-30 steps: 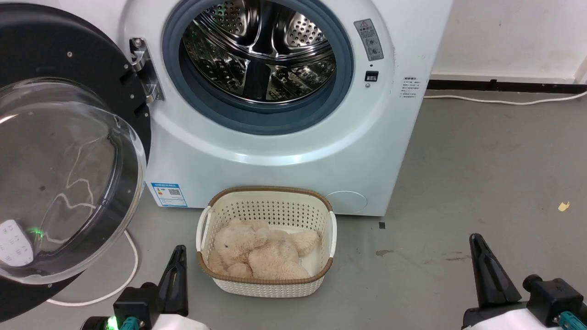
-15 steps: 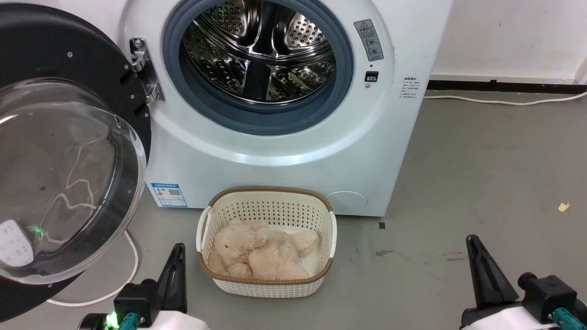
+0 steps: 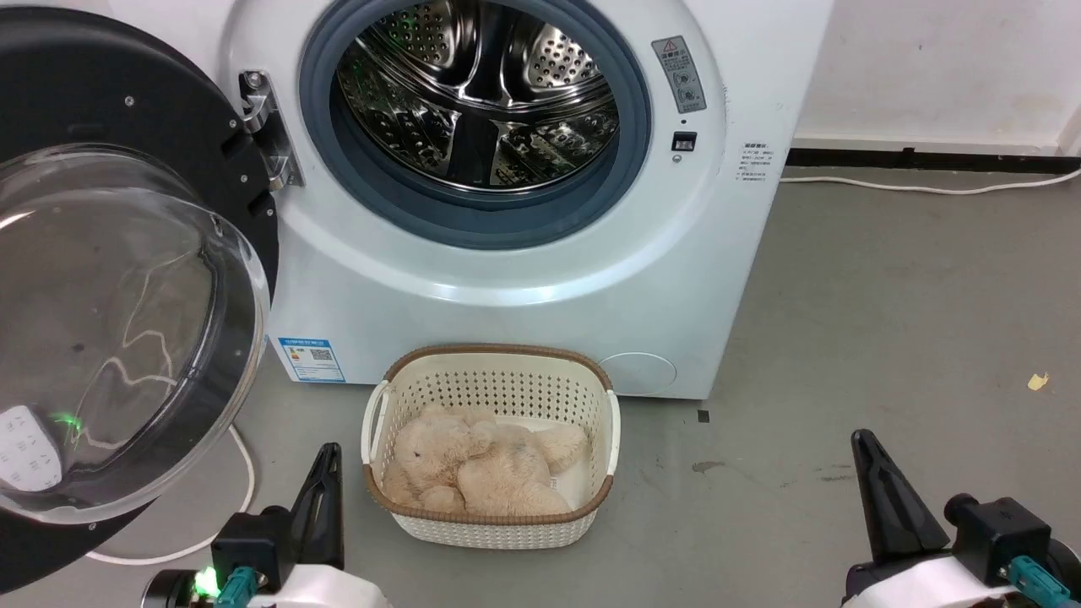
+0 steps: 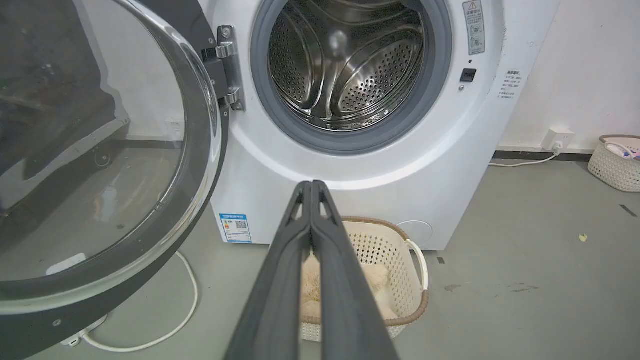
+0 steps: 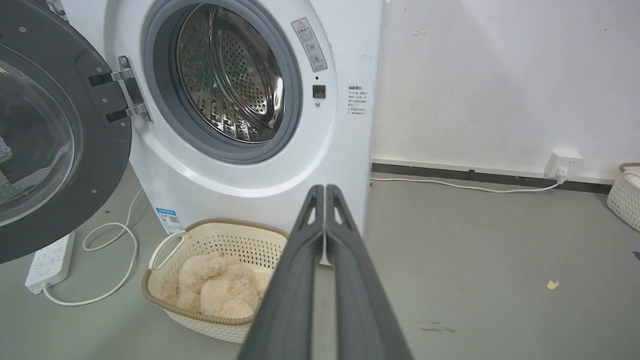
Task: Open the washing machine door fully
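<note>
So the washing machine door (image 3: 110, 321) stands wide open on our left, hanging off its metal hinge (image 3: 268, 135), with the glass bowl bulging toward us and well clear of the opening. That leaves the washing machine (image 3: 524, 279) with its steel drum (image 3: 477, 93) and grey-blue gasket (image 3: 473, 219) fully exposed. Just in front of it on the floor (image 3: 887, 338) sits a cream basket (image 3: 490, 384) with a beige plush toy (image 3: 481, 469) lying in it. Our left gripper (image 4: 311, 186) hovers low, just left of the basket, fingers pressed together and holding nothing. Our right gripper (image 5: 325, 190) is well off to the right over the floor, fingers together too, also empty. A white power strip (image 5: 50, 260) and a cable (image 4: 196, 300) lie under the door
</note>
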### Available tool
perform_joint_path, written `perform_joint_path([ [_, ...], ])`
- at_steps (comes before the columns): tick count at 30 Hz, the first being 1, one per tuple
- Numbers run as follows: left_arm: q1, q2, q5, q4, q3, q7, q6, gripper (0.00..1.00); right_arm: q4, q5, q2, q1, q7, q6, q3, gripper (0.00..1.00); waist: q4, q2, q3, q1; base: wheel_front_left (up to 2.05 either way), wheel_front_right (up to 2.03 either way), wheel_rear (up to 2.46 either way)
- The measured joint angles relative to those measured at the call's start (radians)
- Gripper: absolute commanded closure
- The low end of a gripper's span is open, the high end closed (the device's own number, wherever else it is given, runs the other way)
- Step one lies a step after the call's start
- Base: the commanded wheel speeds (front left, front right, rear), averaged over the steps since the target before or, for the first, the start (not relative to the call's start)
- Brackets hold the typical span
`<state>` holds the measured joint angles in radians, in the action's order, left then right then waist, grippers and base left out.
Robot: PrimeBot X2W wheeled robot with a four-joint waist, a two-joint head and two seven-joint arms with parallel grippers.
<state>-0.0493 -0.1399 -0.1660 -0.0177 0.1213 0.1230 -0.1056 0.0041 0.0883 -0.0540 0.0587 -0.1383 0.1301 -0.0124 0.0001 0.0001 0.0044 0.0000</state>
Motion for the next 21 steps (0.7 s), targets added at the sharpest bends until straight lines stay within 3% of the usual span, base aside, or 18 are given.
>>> perform_joint_path([
  [21, 0.011, 0.028, 0.05, 0.004, -0.035, -0.035, 0.03, 1.0, 0.0, -0.021, 0.0, -0.009, 0.041, 0.0, 0.002, 1.0, 0.0, 0.0, -0.001, 0.0, 0.0, 0.0, 0.0],
])
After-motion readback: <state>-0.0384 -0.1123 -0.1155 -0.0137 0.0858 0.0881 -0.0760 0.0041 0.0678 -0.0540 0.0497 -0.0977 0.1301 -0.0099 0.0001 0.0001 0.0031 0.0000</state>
